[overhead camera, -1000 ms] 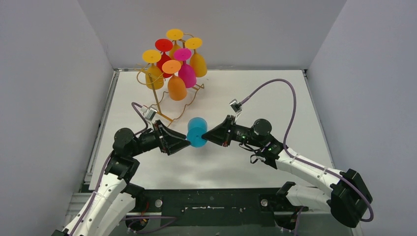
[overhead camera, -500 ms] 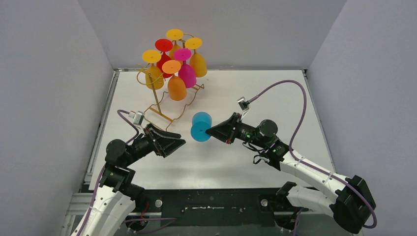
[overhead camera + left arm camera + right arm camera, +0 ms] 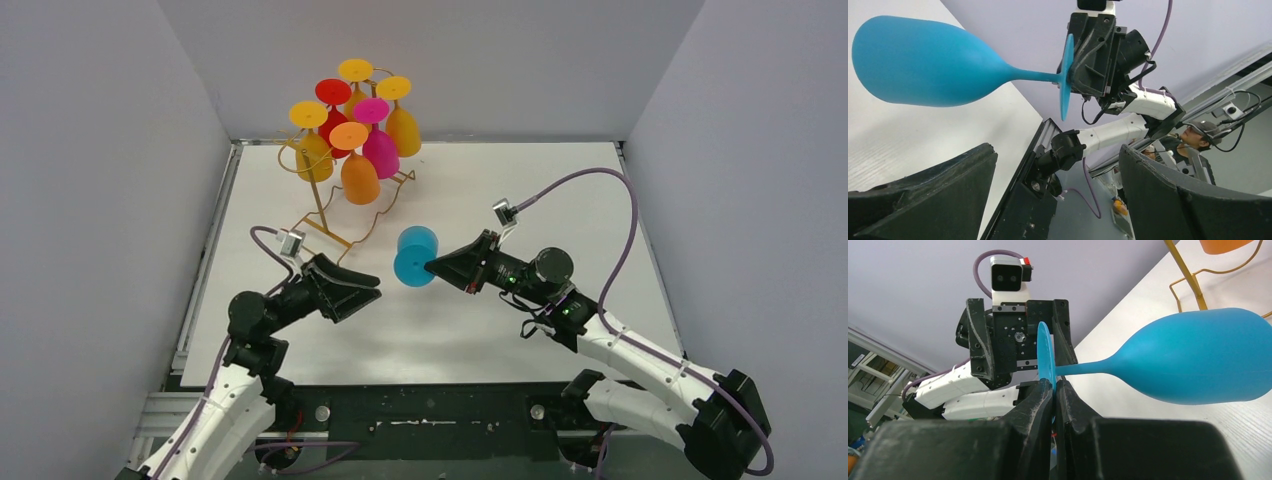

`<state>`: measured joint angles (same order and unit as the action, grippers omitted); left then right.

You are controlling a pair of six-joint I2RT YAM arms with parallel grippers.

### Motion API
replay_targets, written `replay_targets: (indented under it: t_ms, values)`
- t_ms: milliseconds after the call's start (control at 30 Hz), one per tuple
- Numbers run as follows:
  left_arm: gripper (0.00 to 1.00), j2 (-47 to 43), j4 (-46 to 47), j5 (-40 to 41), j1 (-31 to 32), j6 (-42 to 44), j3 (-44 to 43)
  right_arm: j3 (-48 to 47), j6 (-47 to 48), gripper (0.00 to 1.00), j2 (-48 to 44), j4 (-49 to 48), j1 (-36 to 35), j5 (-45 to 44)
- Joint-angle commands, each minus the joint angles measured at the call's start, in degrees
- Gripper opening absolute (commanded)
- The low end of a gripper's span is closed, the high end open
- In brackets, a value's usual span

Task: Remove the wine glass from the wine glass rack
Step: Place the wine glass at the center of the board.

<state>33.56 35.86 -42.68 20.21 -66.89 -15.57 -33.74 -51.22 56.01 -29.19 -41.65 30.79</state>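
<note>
A blue wine glass [image 3: 415,257] hangs on its side above the table, bowl pointing to the rack. My right gripper [image 3: 433,266] is shut on the rim of its round foot [image 3: 1046,357], and the bowl [image 3: 1198,357] sticks out to the right in the right wrist view. My left gripper [image 3: 372,287] stands open a little left of the glass, apart from it, with nothing between its fingers [image 3: 963,175]. In the left wrist view the glass [image 3: 923,65] floats above the jaws. The gold wire wine glass rack [image 3: 330,215] stands at the back left.
Several coloured glasses [image 3: 360,175] hang bowl-down on the rack: orange, yellow, red and pink. Grey walls close in the white table [image 3: 520,190] on the left, back and right. A black rail [image 3: 440,410] runs along the near edge between the arm bases.
My left gripper stayed open near the blue glass and barely moved. My right gripper, still shut on the foot, carried the glass slightly right and farther back.
</note>
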Motion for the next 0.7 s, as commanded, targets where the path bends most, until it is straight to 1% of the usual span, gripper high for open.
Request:
replay_targets:
  t_ms: [0, 100, 167, 233, 300, 400, 467, 533, 667]
  values:
    - [0.89, -4.52, 4.22, 0.51, 0.36, 2.41, -1.07, -0.5, 1.66, 0.0, -0.78, -2.21, 0.22, -1.3]
    - [0.77, -9.53, -6.08, 6.17, 0.36, 8.04, -2.53, -1.24, 1.61, 0.0, 0.75, -2.73, 0.08, -0.27]
    - [0.72, -10.71, -9.33, 6.95, 0.43, 11.66, -2.93, -1.63, 1.01, 0.0, 2.03, -4.47, -0.24, -0.08]
    - [0.66, -9.32, -11.32, 7.11, 0.45, 12.65, -3.35, -1.61, -0.37, 0.0, 3.66, -7.56, -0.59, -0.23]
    - [0.64, -6.73, -10.36, 5.29, 0.45, 12.81, -3.97, -1.96, -1.46, 0.0, 5.5, -9.94, -0.8, 0.47]
    - [0.63, -3.48, -4.87, 2.5, 0.53, 10.4, -3.96, -3.32, -2.14, 0.0, 8.2, -11.02, -1.12, 2.43]
    - [0.59, -2.38, -2.19, 1.78, 0.7, 8.97, -3.54, -3.85, -2.35, 0.0, 9.35, -11.63, -1.53, 3.19]
    - [0.52, -1.83, -1.79, 1.43, 0.99, 8.44, -3.3, -3.95, -2.33, 0.0, 10.1, -12.73, -2.06, 3.18]
    - [0.45, -1.27, -0.07, -0.02, 1.53, 6.85, -2.35, -4.18, -2.23, 0.0, 12.02, -15.49, -3.4, 2.92]
